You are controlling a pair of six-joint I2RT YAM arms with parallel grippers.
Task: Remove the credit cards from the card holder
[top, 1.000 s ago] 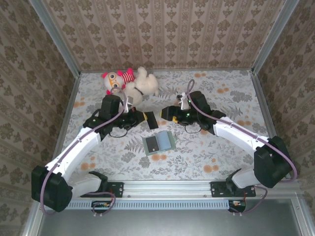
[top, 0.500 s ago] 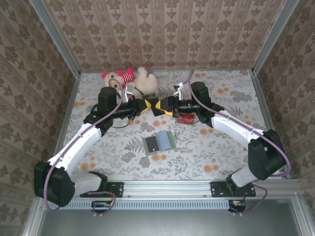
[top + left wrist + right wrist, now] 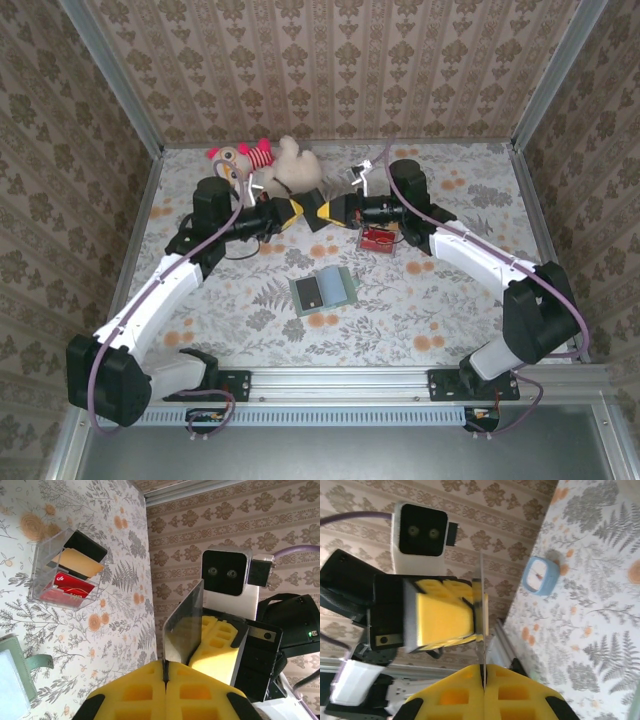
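Note:
A dark credit card point(image 3: 312, 213) hangs in the air above the table's back middle, pinched from both sides. My left gripper point(image 3: 293, 213) is shut on one edge and my right gripper point(image 3: 326, 211) is shut on the opposite edge. In the left wrist view the card point(image 3: 184, 625) rises from my left gripper point(image 3: 165, 666). The right wrist view has it edge-on point(image 3: 481, 625) above my right gripper point(image 3: 483, 669). The card holder point(image 3: 326, 290) lies open and flat on the table, a dark card point(image 3: 311, 292) on its left half. A tan card point(image 3: 322, 320) stands in the clear box.
A clear box with red, yellow and dark cards point(image 3: 381, 240) stands right of centre, also in the left wrist view point(image 3: 67, 570). A plush toy point(image 3: 268, 165) lies at the back. A small pale blue square thing point(image 3: 540, 576) sits on the table. Patterned walls enclose the table.
Both grippers rose and moved toward the back, meeting in the middle. The right gripper, open before, has shut on the card held by the left gripper.

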